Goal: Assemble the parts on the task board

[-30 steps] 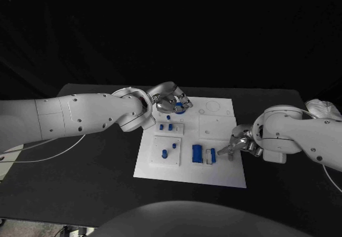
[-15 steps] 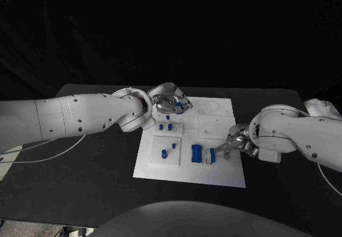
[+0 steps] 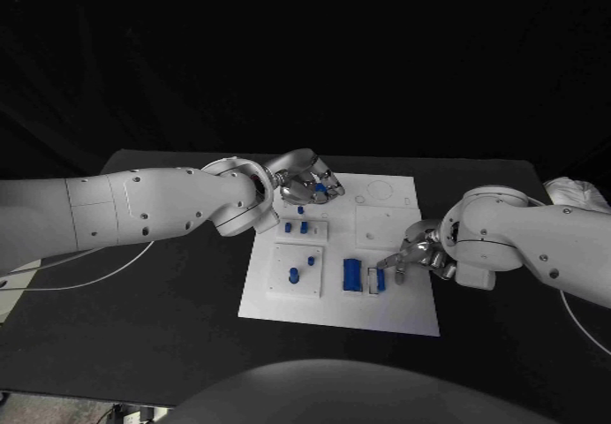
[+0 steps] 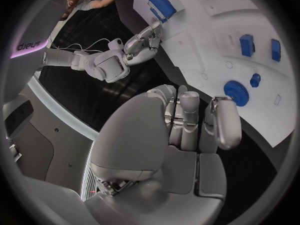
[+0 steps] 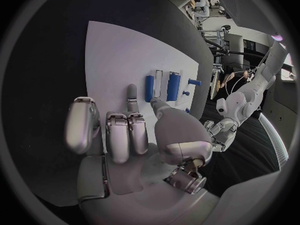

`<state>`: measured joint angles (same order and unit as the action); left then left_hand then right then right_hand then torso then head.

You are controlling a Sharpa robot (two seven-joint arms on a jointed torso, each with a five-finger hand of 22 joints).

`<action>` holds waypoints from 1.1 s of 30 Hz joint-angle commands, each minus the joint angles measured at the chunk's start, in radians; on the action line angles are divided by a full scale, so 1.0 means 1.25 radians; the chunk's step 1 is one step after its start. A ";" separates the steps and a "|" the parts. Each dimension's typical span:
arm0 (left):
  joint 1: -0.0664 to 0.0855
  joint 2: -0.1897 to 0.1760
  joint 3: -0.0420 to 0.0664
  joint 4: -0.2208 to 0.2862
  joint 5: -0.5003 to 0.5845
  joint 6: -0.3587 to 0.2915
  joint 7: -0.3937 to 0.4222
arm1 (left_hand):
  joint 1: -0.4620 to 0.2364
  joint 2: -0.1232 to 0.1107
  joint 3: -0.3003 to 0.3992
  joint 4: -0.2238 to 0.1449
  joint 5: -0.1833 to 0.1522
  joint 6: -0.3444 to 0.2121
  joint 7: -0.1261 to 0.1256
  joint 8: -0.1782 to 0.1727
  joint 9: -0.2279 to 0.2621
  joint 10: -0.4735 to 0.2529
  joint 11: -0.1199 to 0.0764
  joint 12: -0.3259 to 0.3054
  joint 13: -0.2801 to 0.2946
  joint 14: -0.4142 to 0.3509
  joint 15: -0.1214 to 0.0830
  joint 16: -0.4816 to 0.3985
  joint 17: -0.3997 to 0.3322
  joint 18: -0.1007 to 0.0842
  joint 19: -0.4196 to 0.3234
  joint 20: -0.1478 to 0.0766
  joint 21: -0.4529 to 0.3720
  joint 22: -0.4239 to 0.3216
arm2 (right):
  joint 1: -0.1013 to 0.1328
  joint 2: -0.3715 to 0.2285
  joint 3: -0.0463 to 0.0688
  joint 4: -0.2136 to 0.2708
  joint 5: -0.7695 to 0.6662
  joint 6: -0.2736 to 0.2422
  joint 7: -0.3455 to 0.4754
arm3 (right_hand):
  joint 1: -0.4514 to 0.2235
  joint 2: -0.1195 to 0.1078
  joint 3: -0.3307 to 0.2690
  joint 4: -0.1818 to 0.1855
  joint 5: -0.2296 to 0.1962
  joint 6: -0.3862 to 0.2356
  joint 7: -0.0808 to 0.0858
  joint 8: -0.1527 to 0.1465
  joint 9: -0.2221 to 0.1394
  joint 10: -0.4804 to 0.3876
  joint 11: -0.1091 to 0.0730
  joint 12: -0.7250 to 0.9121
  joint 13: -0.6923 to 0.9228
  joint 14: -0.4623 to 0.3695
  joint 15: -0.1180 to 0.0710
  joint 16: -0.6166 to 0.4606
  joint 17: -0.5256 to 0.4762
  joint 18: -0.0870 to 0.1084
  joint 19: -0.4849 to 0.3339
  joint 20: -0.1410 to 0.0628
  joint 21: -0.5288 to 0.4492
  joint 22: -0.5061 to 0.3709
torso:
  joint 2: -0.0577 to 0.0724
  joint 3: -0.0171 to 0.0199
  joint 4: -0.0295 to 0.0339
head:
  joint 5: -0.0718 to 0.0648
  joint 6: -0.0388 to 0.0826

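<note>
The white task board (image 3: pixel 395 309) lies flat in the middle of the black counter (image 3: pixel 153 318). A raised white block (image 3: pixel 298 269) sits on the board's near left part and carries a blue peg (image 3: pixel 310 261) and a blue oval piece (image 3: pixel 294 276). A smaller block (image 3: pixel 303 230) further back holds two small blue pieces (image 3: pixel 289 227). A long blue bar (image 3: pixel 351 275) lies on the board to the right of the near block, with a narrower blue bar (image 3: pixel 378 279) just beside it on the right.

Left robot hand (image 3: pixel 305 184): positioned over the far left corner of the board. A round blue part (image 3: pixel 314 188) shows among its fingers in the head view, but I cannot tell whether it is grasped. In the left wrist view the fingers (image 4: pixel 222 125) are curled in, and a blue toothed wheel (image 4: pixel 236 93) sits on the board just past the fingertips, with a small blue knob (image 4: pixel 255 79) near it.

Right robot hand (image 3: pixel 415 255): at the right side of the board, beside the two bars. It is closed and carries nothing. In the right wrist view one fingertip (image 5: pixel 132 91) reaches toward the end of the near bar (image 5: pixel 150 88); contact cannot be confirmed
</note>
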<state>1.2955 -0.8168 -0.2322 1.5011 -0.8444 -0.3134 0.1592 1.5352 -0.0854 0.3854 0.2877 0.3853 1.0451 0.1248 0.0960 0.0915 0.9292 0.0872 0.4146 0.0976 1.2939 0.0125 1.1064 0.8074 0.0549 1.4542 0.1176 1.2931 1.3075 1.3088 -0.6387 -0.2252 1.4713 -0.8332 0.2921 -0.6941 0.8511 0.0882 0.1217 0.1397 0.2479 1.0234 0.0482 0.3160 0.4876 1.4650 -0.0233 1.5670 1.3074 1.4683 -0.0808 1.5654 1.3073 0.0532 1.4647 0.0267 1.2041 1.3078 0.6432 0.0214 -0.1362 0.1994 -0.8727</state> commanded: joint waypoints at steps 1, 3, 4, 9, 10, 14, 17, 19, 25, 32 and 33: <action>0.000 0.002 0.000 0.001 -0.004 0.015 -0.004 | 0.007 0.000 0.004 -0.002 0.003 0.003 0.001 0.004 0.001 0.004 0.002 0.003 0.001 -0.007 0.000 -0.003 -0.001 0.005 -0.005 0.000 -0.005 0.145 | -0.004 0.007 0.000 -0.005 0.010 0.002 0.003 | 0.001 0.001 0.004 -0.005 -0.003 -0.007 0.000 -0.005 0.004 0.085 -0.003 0.003 0.211 0.082 -0.004 0.004 0.211 0.016 -0.006 -0.002 -0.006 0.131 | 0.000 0.0002 0.0003 | 0.001 0.000; -0.001 0.002 0.000 0.001 -0.005 0.016 -0.005 | 0.007 0.000 0.004 -0.002 0.003 0.003 0.001 0.004 0.001 0.004 0.002 0.003 0.001 -0.007 0.000 -0.003 -0.001 0.005 -0.005 0.000 -0.005 0.145 | -0.007 0.011 0.000 -0.008 0.011 0.002 0.003 | 0.000 0.000 0.004 -0.007 -0.024 -0.005 0.000 -0.006 0.011 0.085 -0.004 0.003 0.211 0.082 -0.004 0.004 0.211 0.016 -0.006 -0.002 -0.010 0.130 | 0.000 0.0001 -0.0001 | 0.002 0.000; -0.001 0.002 0.000 0.001 -0.005 0.016 -0.005 | 0.007 0.000 0.004 -0.002 0.003 0.003 0.001 0.004 0.001 0.004 0.002 0.003 0.001 -0.007 0.000 -0.003 -0.001 0.005 -0.005 0.000 -0.005 0.145 | -0.008 0.012 0.000 -0.009 0.012 0.001 0.004 | -0.002 0.001 0.004 -0.007 -0.035 -0.005 -0.001 -0.006 0.014 0.085 -0.004 0.003 0.211 0.082 -0.005 0.004 0.211 0.016 -0.006 -0.002 -0.011 0.130 | 0.000 0.0001 0.0001 | 0.002 0.000; -0.001 0.003 0.000 0.001 -0.006 0.018 -0.007 | 0.009 0.000 0.005 -0.002 0.003 0.003 0.001 0.004 0.001 0.004 0.002 0.004 0.001 -0.008 0.000 -0.003 -0.002 0.005 -0.005 0.000 -0.005 0.145 | -0.010 0.016 0.000 -0.013 0.016 -0.010 0.006 | -0.015 0.005 -0.001 0.000 -0.076 -0.002 -0.001 -0.008 0.027 0.085 -0.004 0.003 0.211 0.082 -0.005 0.004 0.211 0.017 -0.006 -0.002 -0.014 0.130 | 0.000 0.0000 -0.0001 | 0.004 0.000; -0.001 0.003 0.000 0.001 -0.006 0.018 -0.008 | 0.009 0.000 0.005 -0.002 0.003 0.003 0.001 0.004 0.001 0.004 0.002 0.004 0.001 -0.008 0.000 -0.003 -0.002 0.005 -0.005 0.000 -0.005 0.145 | -0.010 0.017 0.000 -0.014 0.016 -0.012 0.007 | -0.018 0.006 -0.002 0.002 -0.081 -0.002 -0.002 -0.008 0.029 0.085 -0.004 0.003 0.211 0.082 -0.005 0.004 0.211 0.017 -0.006 -0.002 -0.015 0.130 | 0.000 -0.0001 -0.0002 | 0.005 0.000; -0.001 0.003 0.000 0.001 -0.007 0.019 -0.010 | 0.010 0.000 0.006 -0.002 0.004 0.004 0.002 0.004 0.001 0.004 0.002 0.004 0.002 -0.008 0.000 -0.003 -0.001 0.005 -0.005 0.000 -0.004 0.146 | -0.010 0.021 0.000 -0.018 0.018 -0.018 0.007 | -0.023 0.007 -0.004 0.005 -0.093 0.000 -0.002 -0.009 0.035 0.085 -0.005 0.003 0.211 0.082 -0.006 0.004 0.211 0.017 -0.006 -0.003 -0.017 0.129 | 0.000 -0.0005 -0.0006 | 0.004 0.000; -0.001 0.003 0.000 0.001 -0.007 0.019 -0.012 | 0.010 0.000 0.006 -0.002 0.004 0.004 0.002 0.004 0.001 0.004 0.002 0.004 0.002 -0.008 0.000 -0.003 -0.001 0.005 -0.005 0.000 -0.004 0.146 | -0.010 0.022 0.000 -0.020 0.018 -0.022 0.008 | -0.015 0.012 0.002 -0.002 -0.076 0.002 -0.003 -0.009 0.039 0.085 -0.006 0.003 0.211 0.082 -0.006 0.004 0.211 0.018 -0.006 -0.003 -0.020 0.129 | 0.000 -0.0001 -0.0005 | 0.004 0.000; -0.001 0.003 0.000 0.001 -0.008 0.020 -0.013 | 0.010 0.000 0.006 -0.002 0.004 0.004 0.002 0.004 0.001 0.004 0.002 0.004 0.002 -0.008 0.000 -0.003 -0.001 0.005 -0.005 0.000 -0.004 0.146 | -0.010 0.024 0.000 -0.020 0.018 -0.023 0.008 | -0.010 0.017 0.009 -0.008 -0.039 0.002 -0.004 -0.010 0.045 0.085 -0.006 0.003 0.211 0.082 -0.007 0.004 0.211 0.018 -0.006 -0.004 -0.023 0.128 | -0.001 0.0001 -0.0005 | 0.004 0.000; -0.002 0.002 0.000 0.001 -0.010 0.021 -0.016 | 0.011 0.001 0.007 -0.002 0.005 0.004 0.002 0.004 0.001 0.005 0.002 0.005 0.002 -0.008 0.000 -0.004 -0.002 0.005 -0.005 0.000 -0.005 0.145 | -0.011 0.028 0.000 -0.024 0.016 -0.022 0.007 | 0.014 0.035 0.048 -0.033 0.085 0.001 -0.006 -0.016 0.060 0.085 -0.009 0.003 0.211 0.082 -0.009 0.004 0.211 0.019 -0.007 -0.006 -0.031 0.127 | -0.001 0.0000 -0.0010 | 0.005 0.000; -0.003 0.002 0.000 0.002 -0.011 0.023 -0.019 | 0.011 0.001 0.007 -0.002 0.005 0.004 0.002 0.004 0.001 0.005 0.002 0.005 0.002 -0.009 0.000 -0.004 -0.003 0.005 -0.005 0.000 -0.005 0.145 | -0.011 0.035 0.000 -0.029 0.012 -0.022 0.006 | 0.031 0.040 0.093 -0.061 0.142 0.000 -0.007 -0.023 0.070 0.085 -0.010 0.003 0.211 0.081 -0.010 0.001 0.207 0.020 -0.008 -0.007 -0.040 0.126 | 0.000 -0.0002 -0.0011 | 0.004 0.000; -0.003 0.003 0.000 0.002 -0.011 0.023 -0.019 | 0.011 0.001 0.007 -0.002 0.005 0.004 0.002 0.004 0.001 0.005 0.002 0.005 0.002 -0.009 0.000 -0.004 -0.003 0.005 -0.005 0.000 -0.005 0.145 | -0.012 0.035 0.000 -0.030 0.012 -0.022 0.006 | 0.032 0.039 0.097 -0.064 0.143 0.000 -0.007 -0.024 0.071 0.085 -0.009 0.003 0.211 0.081 -0.010 0.001 0.206 0.020 -0.008 -0.007 -0.041 0.126 | 0.000 -0.0001 -0.0009 | 0.004 0.000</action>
<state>1.2924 -0.8156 -0.2323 1.5013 -0.8544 -0.2990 0.1380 1.5392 -0.0814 0.3880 0.2851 0.3853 1.0450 0.1247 0.0960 0.0921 0.9292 0.0872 0.4146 0.0996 1.2904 0.0161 1.1065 0.8046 0.0548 1.4542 0.1176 1.2932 1.3074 1.2991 -0.5960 -0.2229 1.4367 -0.8070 0.2612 -0.6856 0.8827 0.1359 0.2380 0.0592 0.4222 1.0289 0.0438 0.2888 0.5764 1.4650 -0.0304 1.5670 1.3074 1.4647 -0.0843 1.5654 1.3080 0.0632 1.4574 0.0195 1.1578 1.3075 0.6426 0.0211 -0.1375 0.2045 -0.8727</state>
